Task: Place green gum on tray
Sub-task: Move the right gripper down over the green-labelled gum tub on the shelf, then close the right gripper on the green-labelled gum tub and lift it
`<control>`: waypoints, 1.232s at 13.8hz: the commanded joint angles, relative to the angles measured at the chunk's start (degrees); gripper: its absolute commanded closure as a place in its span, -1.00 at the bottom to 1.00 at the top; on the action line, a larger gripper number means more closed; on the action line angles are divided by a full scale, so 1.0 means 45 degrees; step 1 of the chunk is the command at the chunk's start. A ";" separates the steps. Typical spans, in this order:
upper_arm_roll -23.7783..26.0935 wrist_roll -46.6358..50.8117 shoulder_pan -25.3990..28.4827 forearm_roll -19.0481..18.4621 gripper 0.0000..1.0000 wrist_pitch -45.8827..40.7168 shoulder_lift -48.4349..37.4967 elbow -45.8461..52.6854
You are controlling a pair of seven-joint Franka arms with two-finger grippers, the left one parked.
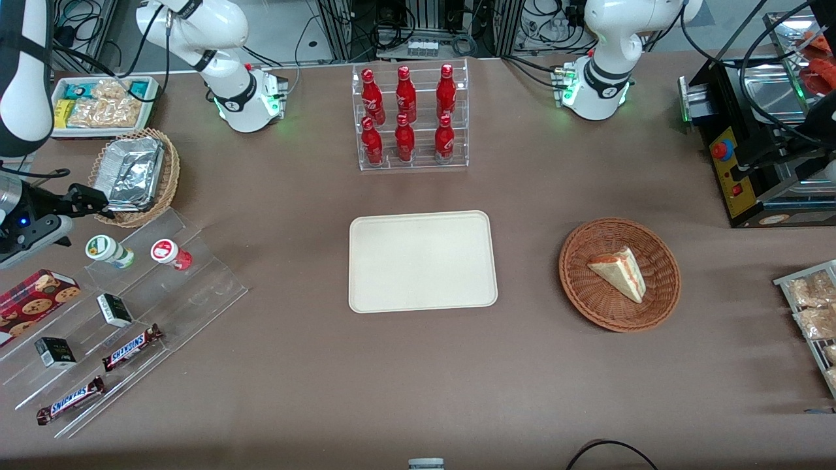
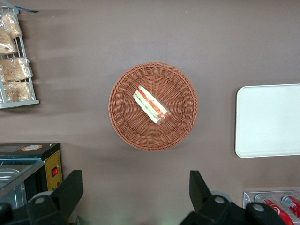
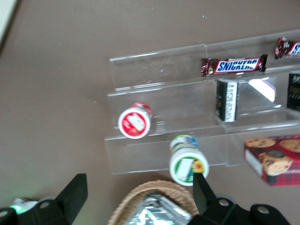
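The green gum [image 1: 108, 250] [image 3: 188, 161] stands upright on the highest step of a clear acrylic stand [image 1: 196, 287], white lid up, beside a red-bodied gum bottle [image 1: 171, 253] [image 3: 135, 123]. The cream tray [image 1: 422, 261] lies flat mid-table with nothing on it, well away toward the parked arm's end. My gripper [image 1: 96, 201] [image 3: 139, 199] hovers open over the rim of a wicker basket holding a foil container [image 1: 134, 173] [image 3: 157, 206], slightly farther from the front camera than the green gum. One finger [image 3: 202, 190] is well above the gum's lid. Nothing is held.
The stand also carries two Snickers bars [image 1: 132, 347], small dark boxes [image 1: 114, 309] and a cookie box [image 1: 32, 297]. A rack of red cola bottles [image 1: 409, 117] stands farther back than the tray. A wicker basket with a sandwich [image 1: 619, 274] sits toward the parked arm's end.
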 commanded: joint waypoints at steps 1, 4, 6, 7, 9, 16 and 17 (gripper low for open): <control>0.0054 -0.1460 -0.0439 -0.0280 -1.00 0.1309 -0.0229 -0.0983; 0.0054 -0.2128 -0.0870 -0.0280 -1.00 0.2481 -0.0307 -0.1881; 0.0054 -0.2324 -0.1124 -0.0280 -1.00 0.2991 -0.0288 -0.2235; 0.0054 -0.2441 -0.1241 -0.0280 -1.00 0.3360 -0.0288 -0.2468; 0.0054 -0.2481 -0.1262 -0.0280 -1.00 0.4103 -0.0307 -0.3035; 0.0054 -0.2598 -0.1496 -0.0280 -1.00 0.5842 -0.0288 -0.4285; 0.0054 -0.2598 -0.1496 -0.0280 -1.00 0.6077 -0.0268 -0.4442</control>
